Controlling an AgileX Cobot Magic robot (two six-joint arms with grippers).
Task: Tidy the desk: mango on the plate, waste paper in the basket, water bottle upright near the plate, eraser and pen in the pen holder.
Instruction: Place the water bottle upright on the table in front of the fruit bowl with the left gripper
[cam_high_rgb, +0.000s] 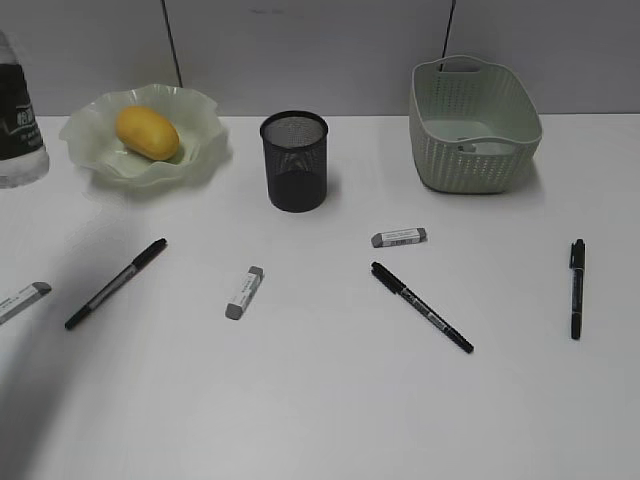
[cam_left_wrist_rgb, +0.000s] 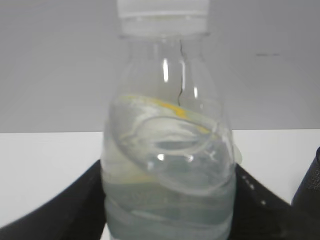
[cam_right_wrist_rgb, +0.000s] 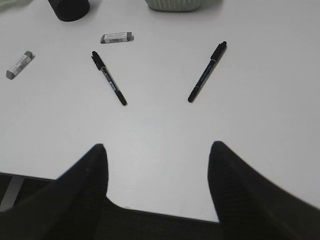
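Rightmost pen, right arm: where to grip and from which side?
Grip the rightmost pen at mid-barrel, coming straight down with the open right gripper. It lies flat on the desk, nearly front-to-back in the exterior view, so set the jaws across the barrel, left-right. Nothing crowds it.

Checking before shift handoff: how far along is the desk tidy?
Done: mango on the plate. In hand: water bottle upright left of the plate, between the left gripper's jaws. Left: three pens and three erasers on the desk, outside the pen holder. Basket contents unclear.
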